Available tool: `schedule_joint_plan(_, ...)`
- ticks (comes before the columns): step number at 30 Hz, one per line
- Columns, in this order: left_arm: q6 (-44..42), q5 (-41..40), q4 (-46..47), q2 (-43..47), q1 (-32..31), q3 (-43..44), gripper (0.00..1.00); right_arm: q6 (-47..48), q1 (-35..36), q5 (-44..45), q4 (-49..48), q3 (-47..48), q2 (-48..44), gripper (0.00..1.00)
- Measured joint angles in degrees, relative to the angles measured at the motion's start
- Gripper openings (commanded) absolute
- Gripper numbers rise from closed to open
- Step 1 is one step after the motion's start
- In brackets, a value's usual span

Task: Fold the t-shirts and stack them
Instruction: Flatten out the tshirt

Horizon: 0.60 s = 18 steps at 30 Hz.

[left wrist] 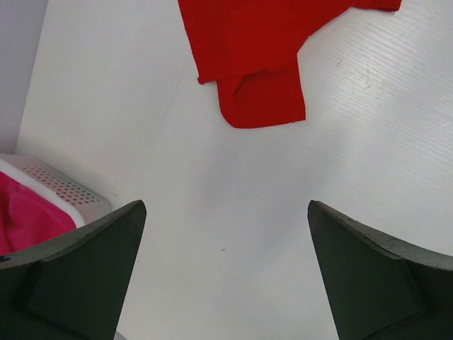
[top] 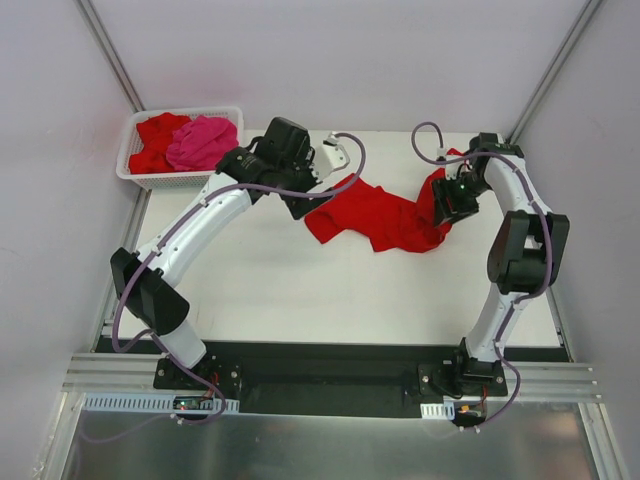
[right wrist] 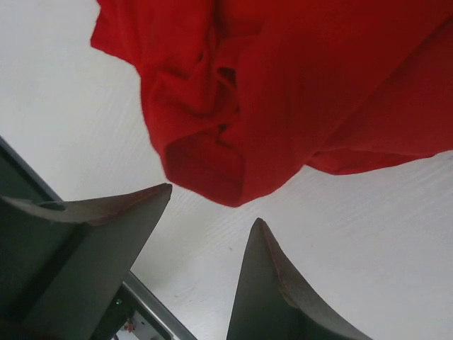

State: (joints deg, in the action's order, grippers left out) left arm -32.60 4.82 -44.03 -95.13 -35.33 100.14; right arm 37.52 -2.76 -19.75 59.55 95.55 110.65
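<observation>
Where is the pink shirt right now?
In the top view, the pink t-shirt lies in the white basket at the far left corner of the table, right beside a red t-shirt.

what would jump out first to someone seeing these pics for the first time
The crumpled red shirt in the middle of the white table catches the eye first. The left gripper and right gripper are both open, one near each end of it. Next comes the white basket at the far left corner, holding a pink shirt and a second red shirt.
</observation>
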Motion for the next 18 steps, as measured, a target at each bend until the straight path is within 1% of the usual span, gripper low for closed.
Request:
schedule_joint_plan(4,0.0,-1.1,-0.9,0.3,0.2,0.0,0.99,0.6,1.0,3.9,-3.5,1.1,2.4,0.57)
schedule_joint_plan(7,0.0,-2.1,-1.7,0.3,0.5,0.0,0.99,1.1,1.6,5.8,-4.2,2.5,4.3,0.57)
schedule_joint_plan(9,-0.1,-2.4,-1.9,0.3,0.6,0.0,0.99,1.7,1.8,6.3,-4.8,3.7,6.1,0.57)
schedule_joint_plan(18,-1.0,-3.6,-2.6,0.3,0.6,0.3,0.99,3.9,2.3,8.7,-5.2,3.8,10.7,0.57)
